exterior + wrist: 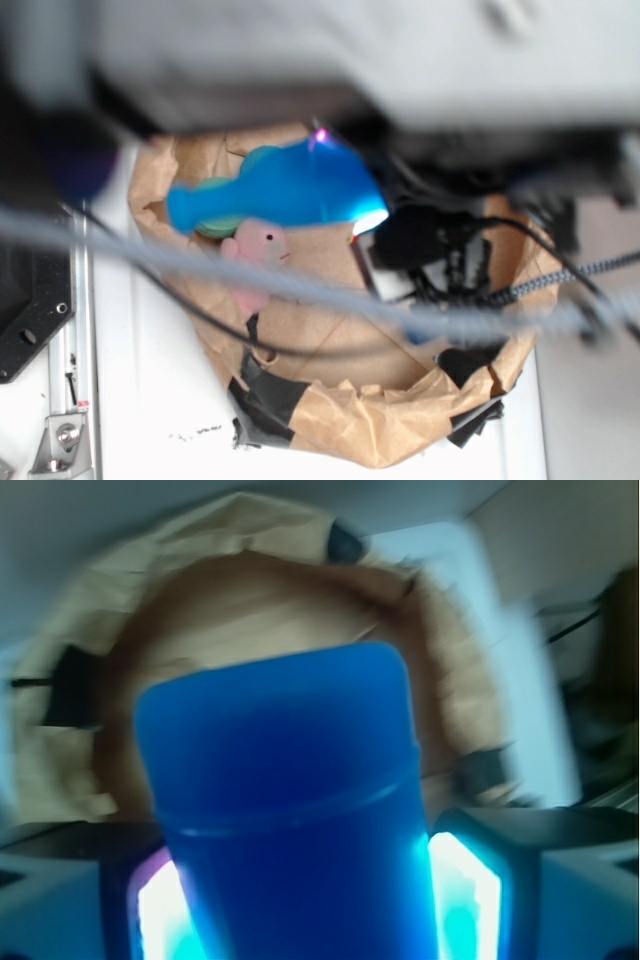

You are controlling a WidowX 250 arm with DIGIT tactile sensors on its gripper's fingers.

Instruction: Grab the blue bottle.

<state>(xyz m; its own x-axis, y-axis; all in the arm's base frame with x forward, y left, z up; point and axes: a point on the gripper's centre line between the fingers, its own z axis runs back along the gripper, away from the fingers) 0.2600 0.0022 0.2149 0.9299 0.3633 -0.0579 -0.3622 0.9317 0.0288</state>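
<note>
The blue bottle (280, 190) lies sideways in the exterior view, narrow neck pointing left, wide body to the right. My gripper (372, 213) is shut on its wide end. In the wrist view the blue bottle (290, 810) fills the middle. My gripper (315, 905) presses a glowing pad (165, 915) against each flank of it. The bottle appears to hang above the floor of the brown paper bowl (250, 610), which looks small behind it.
A pink bunny (255, 250) lies in the paper bowl (380, 430) just under the bottle's neck. A teal ball (215, 225) peeks out behind the neck. Black cables (300, 352) and a grey cable (250, 270) cross the bowl. A metal rail (65, 380) runs along the left.
</note>
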